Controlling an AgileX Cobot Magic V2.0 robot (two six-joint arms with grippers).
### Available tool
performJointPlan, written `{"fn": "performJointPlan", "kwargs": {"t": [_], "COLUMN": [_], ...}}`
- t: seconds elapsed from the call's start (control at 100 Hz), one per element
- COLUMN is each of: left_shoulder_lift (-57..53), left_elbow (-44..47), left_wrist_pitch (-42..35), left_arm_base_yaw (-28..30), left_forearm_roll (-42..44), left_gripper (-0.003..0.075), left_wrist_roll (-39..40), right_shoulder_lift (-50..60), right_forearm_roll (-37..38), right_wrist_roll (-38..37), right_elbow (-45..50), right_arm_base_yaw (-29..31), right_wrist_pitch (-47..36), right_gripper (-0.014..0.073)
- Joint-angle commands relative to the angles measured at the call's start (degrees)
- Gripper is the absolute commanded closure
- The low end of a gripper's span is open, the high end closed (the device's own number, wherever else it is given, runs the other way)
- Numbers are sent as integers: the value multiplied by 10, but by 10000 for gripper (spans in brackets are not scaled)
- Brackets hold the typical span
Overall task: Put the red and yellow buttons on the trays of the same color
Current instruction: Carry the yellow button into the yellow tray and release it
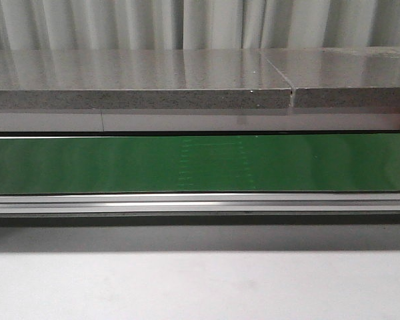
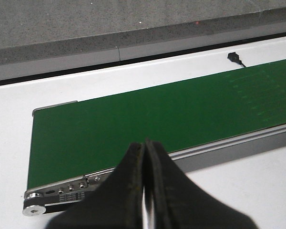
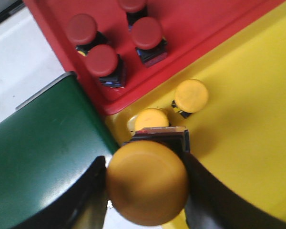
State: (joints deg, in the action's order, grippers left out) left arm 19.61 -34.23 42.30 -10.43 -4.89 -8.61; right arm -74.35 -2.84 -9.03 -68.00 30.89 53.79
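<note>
Front view, belt: a long green conveyor belt (image 1: 200,163) runs straight across the frame, with a silver aluminium rail (image 1: 200,202) along its near edge.
Front view, background: a grey speckled stone-look shelf (image 1: 140,87) sits behind the belt, pale curtains (image 1: 200,23) above it, a white tabletop (image 1: 200,287) in front.
Front view, arms: neither arm shows here, and no buttons either, just a bit of the red tray at the right edge.
Left wrist view, gripper: the left gripper (image 2: 145,191) hangs over the near rail of the green belt, and its two black fingers (image 2: 128,191) are pressed flat together with nothing between them.
Left wrist view, belt end: the belt's roller end with its small metal bolts (image 2: 71,187) lies just beside the fingers.
Left wrist view, extras: a small black plug with a cable (image 2: 234,57) rests on the white surface beyond the belt.
Right wrist view, held button: and here's the action — the right gripper (image 3: 148,191) is clamped on a large yellow round-capped push button (image 3: 148,181), a black finger (image 3: 214,195) on each side of its body.
Right wrist view, position: the held button hovers at the corner of the yellow plastic tray (image 3: 248,133), right by the belt's end.
Right wrist view, yellow tray: two smaller-looking yellow buttons (image 3: 191,95) already stand in it, one just past the held cap.
Right wrist view, red tray: the red plastic tray (image 3: 205,28) touches the yellow one and carries four red round-capped buttons (image 3: 102,61).
</note>
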Motion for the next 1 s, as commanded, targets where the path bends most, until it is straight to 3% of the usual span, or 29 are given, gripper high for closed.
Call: {"fn": "performJointPlan", "kwargs": {"t": [0.0, 0.51, 0.99], "left_shoulder_lift": [4, 4, 4], "left_elbow": [-14, -14, -14], "left_wrist_pitch": [-41, -41, -41], "left_arm_base_yaw": [-5, -5, -5], "left_forearm_roll": [-5, -5, -5], "left_gripper": [741, 741, 741], "left_wrist_roll": [6, 6, 6], "right_shoulder_lift": [2, -10, -82], "right_forearm_roll": [4, 8, 3], "right_wrist_roll": [-12, -55, -57], "right_elbow": [-12, 119, 124], "right_arm_base_yaw": [27, 89, 94], "right_wrist_pitch": [-32, -188, -209], "right_gripper": [429, 429, 429]}}
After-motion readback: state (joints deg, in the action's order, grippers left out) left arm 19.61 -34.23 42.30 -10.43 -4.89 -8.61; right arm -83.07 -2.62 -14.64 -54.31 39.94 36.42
